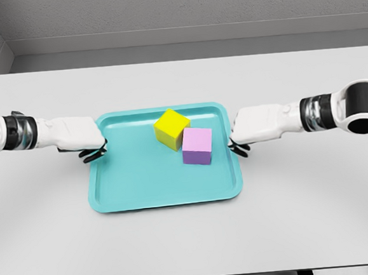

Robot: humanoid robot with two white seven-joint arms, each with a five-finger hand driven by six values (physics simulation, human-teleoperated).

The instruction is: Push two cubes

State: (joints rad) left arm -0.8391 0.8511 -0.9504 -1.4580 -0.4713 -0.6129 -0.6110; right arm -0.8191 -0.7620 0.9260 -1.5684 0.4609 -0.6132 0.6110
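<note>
The yellow cube (171, 128) and the purple cube (197, 145) sit touching inside the teal tray (156, 184) — toward its far right part. The left hand (82, 138) and right hand (252, 127) flank the tray's edges, fingers curled, grasping nothing, on the white table (192, 239).

A yellow cube (171, 128) and a pale purple cube (197, 145) are shown on a teal tray (149, 185). The table (192, 239) is coloured light grey, plain and unpatterned. Both arms are cased in white, with black and silver bands at the wrists and dark fingers.
</note>
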